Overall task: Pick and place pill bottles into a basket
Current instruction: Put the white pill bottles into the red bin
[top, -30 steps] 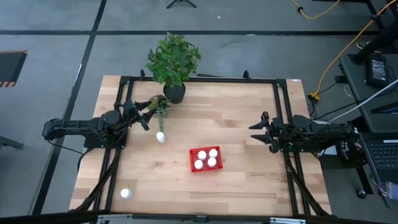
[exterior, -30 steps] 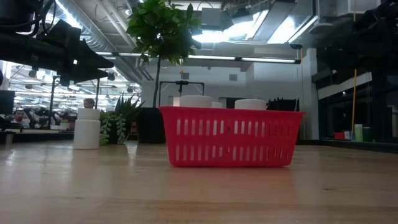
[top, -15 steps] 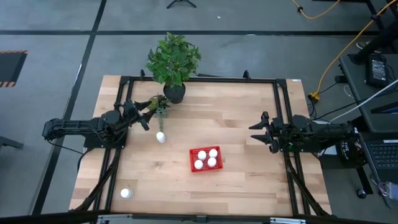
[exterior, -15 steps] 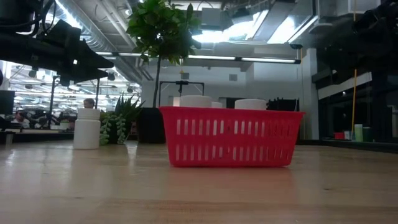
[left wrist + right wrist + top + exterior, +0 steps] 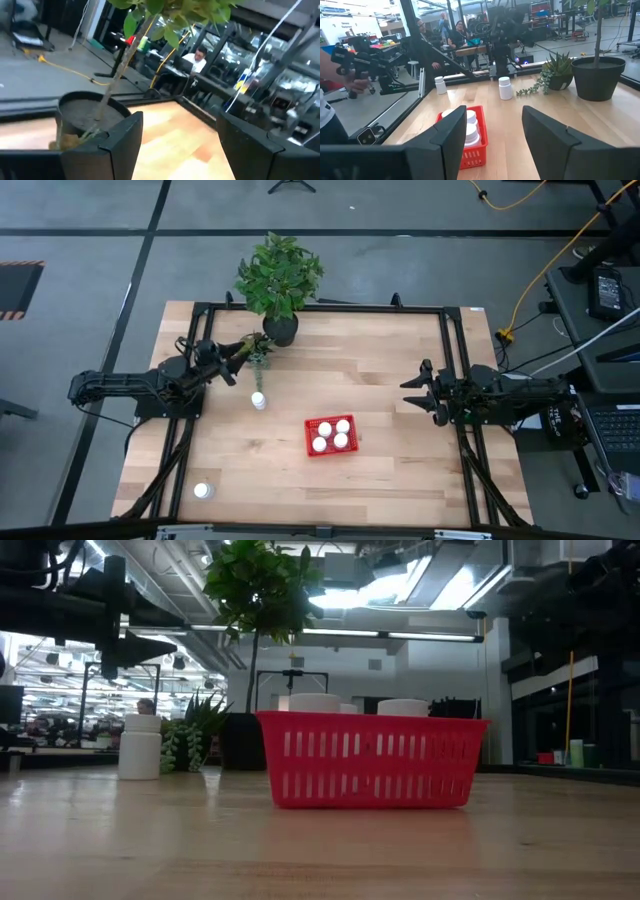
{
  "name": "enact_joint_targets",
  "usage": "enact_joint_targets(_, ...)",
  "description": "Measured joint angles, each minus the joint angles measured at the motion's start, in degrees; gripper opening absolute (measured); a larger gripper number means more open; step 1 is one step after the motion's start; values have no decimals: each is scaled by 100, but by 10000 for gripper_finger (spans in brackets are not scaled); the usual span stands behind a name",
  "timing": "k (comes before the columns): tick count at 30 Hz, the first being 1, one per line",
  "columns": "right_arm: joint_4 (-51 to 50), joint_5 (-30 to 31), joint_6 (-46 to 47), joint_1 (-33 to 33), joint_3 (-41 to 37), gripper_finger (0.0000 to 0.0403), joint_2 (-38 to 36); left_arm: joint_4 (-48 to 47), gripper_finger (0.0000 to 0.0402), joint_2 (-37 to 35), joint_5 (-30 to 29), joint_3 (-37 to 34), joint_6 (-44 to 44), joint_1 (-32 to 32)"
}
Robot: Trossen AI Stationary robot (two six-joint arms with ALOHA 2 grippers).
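while both arms hung above the tabletop [image 5: 400,380], the red basket [image 5: 330,436] sat near the middle of it with four bottles [image 5: 333,433] standing inside, white caps up. a fifth bottle [image 5: 258,400] stood upright on the wood between the basket and the left arm, and a sixth bottle [image 5: 203,491] stood well apart near the front left corner. the left claw [image 5: 228,362] hovered at the back left, its fingers [image 5: 117,145] spread with nothing between them, pointed toward the black pot [image 5: 281,330] of the big plant. the fifth bottle lay near that claw, on the side toward the front edge and clear of it; a small trailing plant [image 5: 258,350] sat just beside the claw's tip. in the level view the same bottle [image 5: 140,748] stood left of the basket [image 5: 370,760], with the arm dark overhead. the right claw [image 5: 414,392] waited at the right edge, fingers [image 5: 452,140] spread and empty, facing the basket [image 5: 468,137] from well apart. people sat at desks beyond the tabletop.
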Motion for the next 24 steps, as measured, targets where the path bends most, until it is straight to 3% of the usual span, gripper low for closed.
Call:
enact_joint_targets(7,1,2,3,0,0,194,0,160,246,7,-74,-1,-1101,0)
enact_joint_targets(13,0,2,-1,0,0,194,0,529,246,7,-144,0,-1175,0)
enact_joint_targets(15,1,4,6,0,0,194,0,819,246,11,133,60,-1001,1)
enact_joint_targets(19,0,4,6,0,2,194,0,661,246,115,767,743,-657,-2)
enact_joint_targets(24,2,4,6,0,2,194,0,-693,246,931,1166,2455,267,-2)
